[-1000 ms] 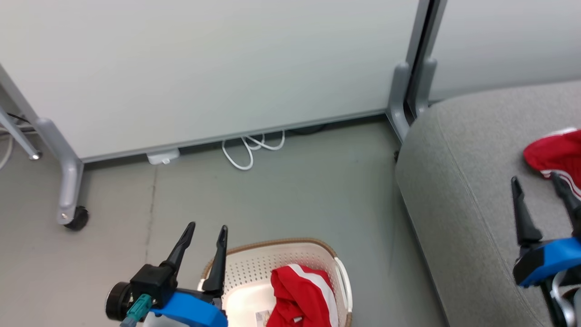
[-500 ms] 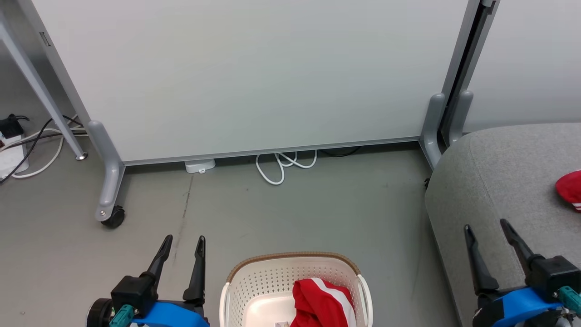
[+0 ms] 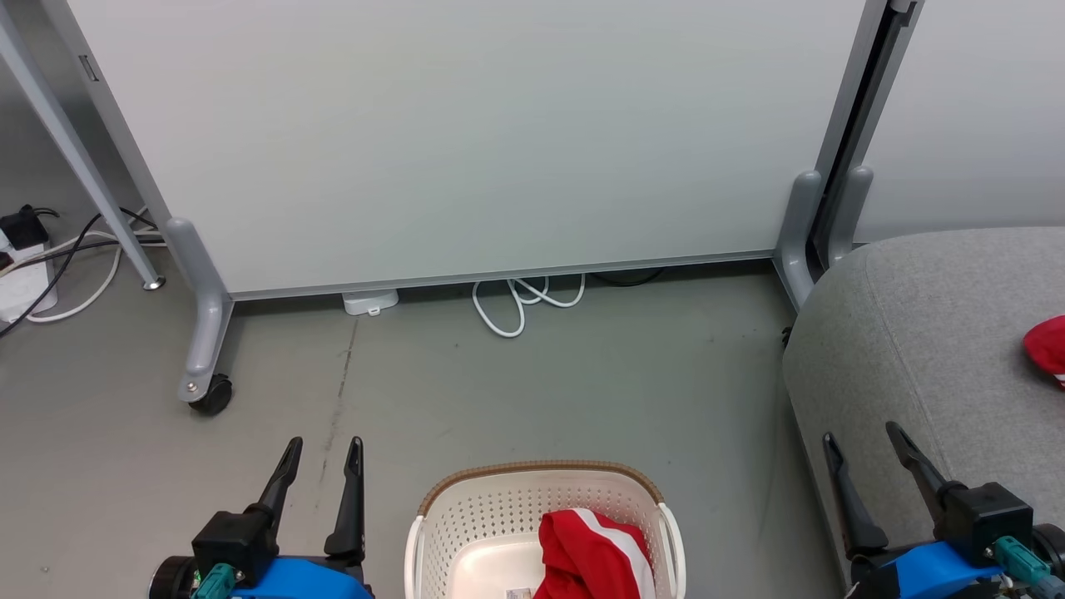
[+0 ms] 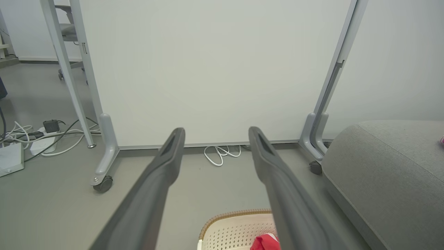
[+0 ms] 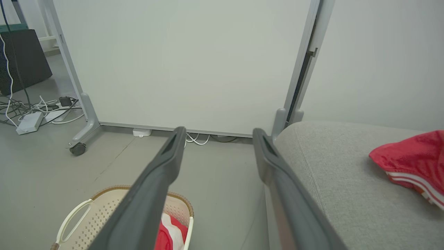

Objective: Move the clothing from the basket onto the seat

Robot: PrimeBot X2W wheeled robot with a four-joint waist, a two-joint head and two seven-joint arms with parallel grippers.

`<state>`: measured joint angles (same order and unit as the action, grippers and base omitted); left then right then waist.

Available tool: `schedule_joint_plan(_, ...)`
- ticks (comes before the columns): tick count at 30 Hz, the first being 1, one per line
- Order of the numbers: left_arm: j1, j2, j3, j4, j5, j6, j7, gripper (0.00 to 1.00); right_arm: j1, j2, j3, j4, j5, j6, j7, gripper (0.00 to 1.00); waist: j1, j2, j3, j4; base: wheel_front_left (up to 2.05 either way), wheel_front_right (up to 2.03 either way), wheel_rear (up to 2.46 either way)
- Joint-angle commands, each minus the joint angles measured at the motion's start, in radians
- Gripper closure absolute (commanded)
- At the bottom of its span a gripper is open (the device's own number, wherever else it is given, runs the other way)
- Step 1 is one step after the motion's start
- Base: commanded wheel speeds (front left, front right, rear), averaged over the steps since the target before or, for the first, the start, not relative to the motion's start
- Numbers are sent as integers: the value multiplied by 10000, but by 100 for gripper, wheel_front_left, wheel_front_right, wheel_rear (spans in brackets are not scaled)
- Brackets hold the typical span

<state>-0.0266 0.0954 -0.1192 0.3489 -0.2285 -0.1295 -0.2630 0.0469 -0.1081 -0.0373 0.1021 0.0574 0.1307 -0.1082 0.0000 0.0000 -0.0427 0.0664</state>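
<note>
Left claw (image 3: 325, 442) and right claw (image 3: 860, 433) are both gaping wide, empty; basket (image 3: 541, 468) at 6 o'clock is holding one red garment (image 3: 592, 553), seat (image 3: 932, 333) at 3 o'clock bearing a second garment (image 3: 1048, 345).

My left claw (image 3: 325, 443) hangs low at my left side, jaws spread wide and pointing forward, holding nothing. My right claw (image 3: 860, 433) mirrors it on my right, equally wide and empty.

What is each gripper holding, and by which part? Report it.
Nothing is held. The left gripper and right gripper have open, empty jaws; one red garment lies in the basket, the other garment on the seat.
</note>
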Motion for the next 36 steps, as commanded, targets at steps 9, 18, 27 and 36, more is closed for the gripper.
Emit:
schedule_joint_plan(9, -26, -19, -79, 71, -9, -11, -27, 0, 55, -30, 37, 79, 109, 1, 29, 0, 0, 0, 49, 40, 0, 0, 0)
schedule_joint_plan(18, 34, -23, -93, 69, -26, -11, -27, 0, 38, 14, 81, 58, 168, 1, 18, 0, 0, 0, 114, 14, 0, 0, 0)
schedule_joint_plan(27, -123, -86, -194, 126, -87, -11, -27, 0, -356, -16, 297, -170, 127, 1, 69, 0, 0, 0, 683, -208, 0, 0, 0)
schedule_joint_plan(36, -1153, -239, -536, 45, -101, -11, -27, 0, -1437, -420, 430, -839, 159, 1, 117, 0, 0, 0, 2946, -537, 0, 0, 0)
